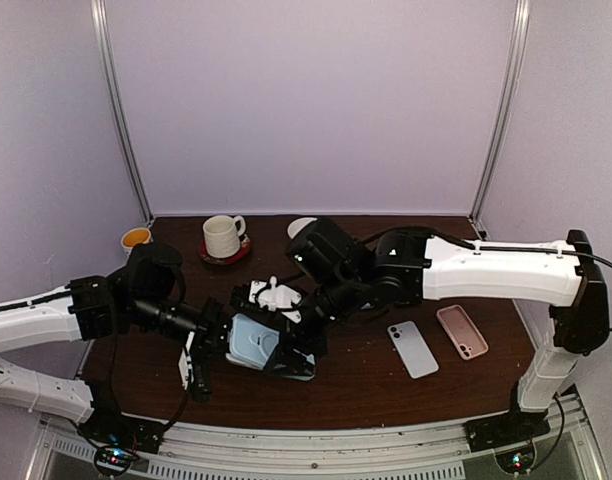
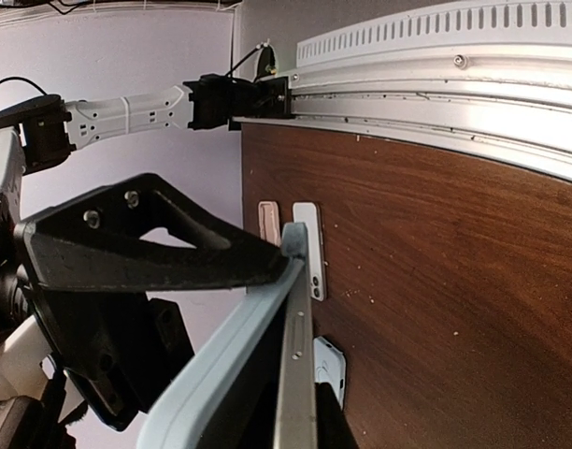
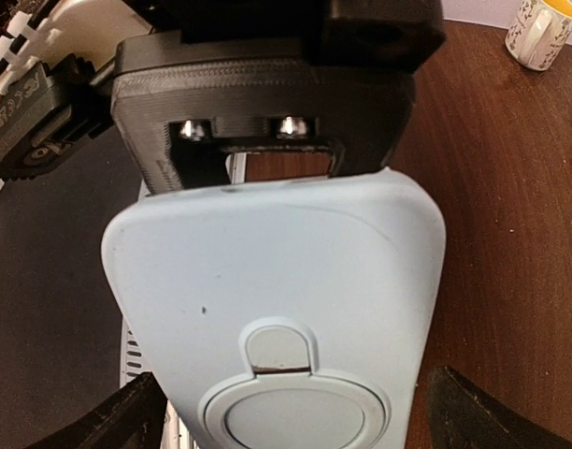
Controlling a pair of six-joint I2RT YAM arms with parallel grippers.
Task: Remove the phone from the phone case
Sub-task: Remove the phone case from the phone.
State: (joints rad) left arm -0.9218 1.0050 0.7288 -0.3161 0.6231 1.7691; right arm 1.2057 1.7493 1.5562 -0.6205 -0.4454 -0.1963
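Observation:
A light blue phone case (image 1: 254,345) with a ring stand on its back hangs above the table's front, the phone inside it. My left gripper (image 1: 218,345) is shut on its left end. Seen from the left wrist, the phone's silver edge (image 2: 297,365) shows beside the case's blue rim (image 2: 221,374), with one black finger (image 2: 335,432) pressed against it. My right gripper (image 1: 298,352) is open and sits astride the other end. In the right wrist view its fingers (image 3: 482,416) stand on either side of the case (image 3: 277,271), apart from it.
A pale phone (image 1: 413,349) and a pink case (image 1: 461,331) lie flat on the brown table (image 1: 386,400) to the right. At the back stand a white cup (image 1: 223,236) on a saucer and a small orange cup (image 1: 136,238). A metal rail (image 1: 336,445) runs along the near edge.

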